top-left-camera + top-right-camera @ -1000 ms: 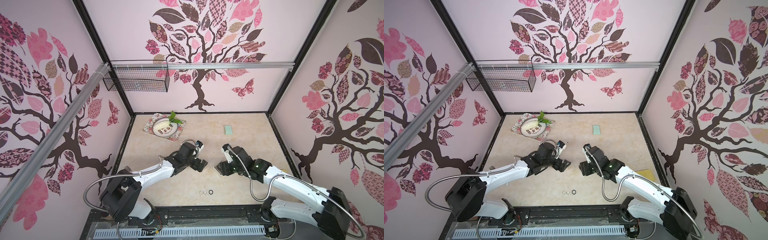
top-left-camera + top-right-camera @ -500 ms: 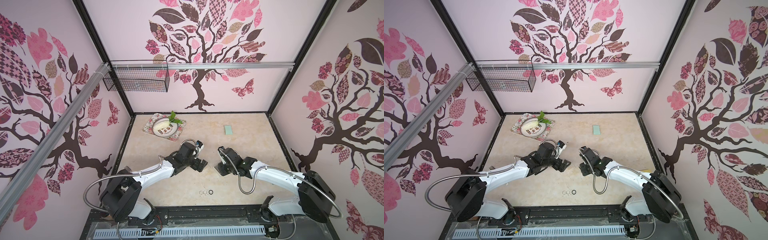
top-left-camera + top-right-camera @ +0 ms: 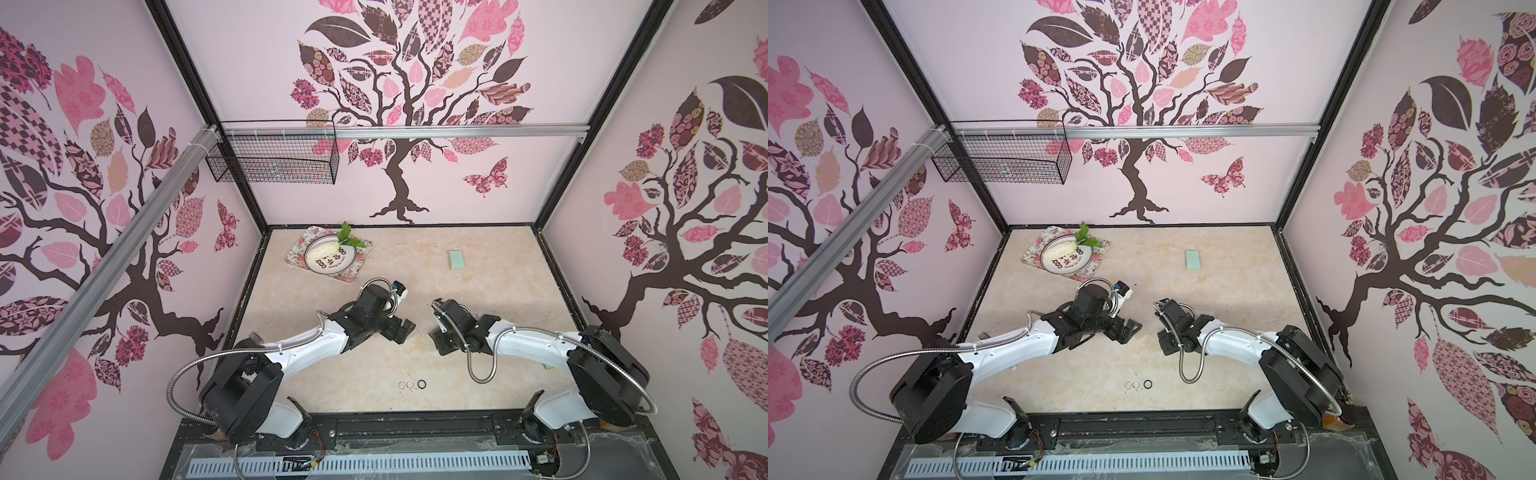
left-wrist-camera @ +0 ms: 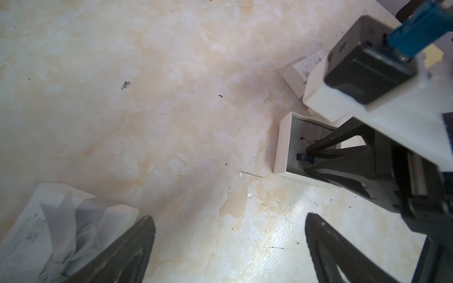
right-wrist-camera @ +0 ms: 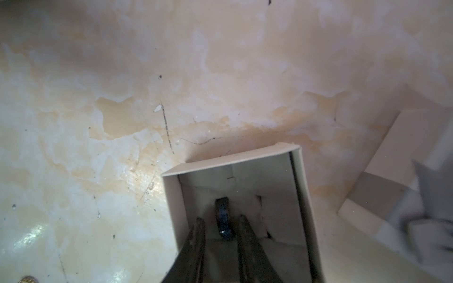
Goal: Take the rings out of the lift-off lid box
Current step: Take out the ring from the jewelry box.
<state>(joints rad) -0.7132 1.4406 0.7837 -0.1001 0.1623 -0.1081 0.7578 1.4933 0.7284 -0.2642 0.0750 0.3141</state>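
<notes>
R gripper (image 5: 220,220) straddles black ring (image 5: 223,218) in box (image 5: 232,158); nearby label (image 4: 310,61) unreadable.

White arms (image 3: 307,349); black joints (image 3: 245,395); silver cables (image 3: 169,388)

White box (image 5: 232,156), dark ring (image 5: 223,220).

Pink walls (image 3: 249,62) with tree decals (image 3: 398,183), beige marbled tabletop (image 3: 478,266), black wire basket (image 3: 270,160) on an aluminium rail (image 3: 457,132).
</notes>
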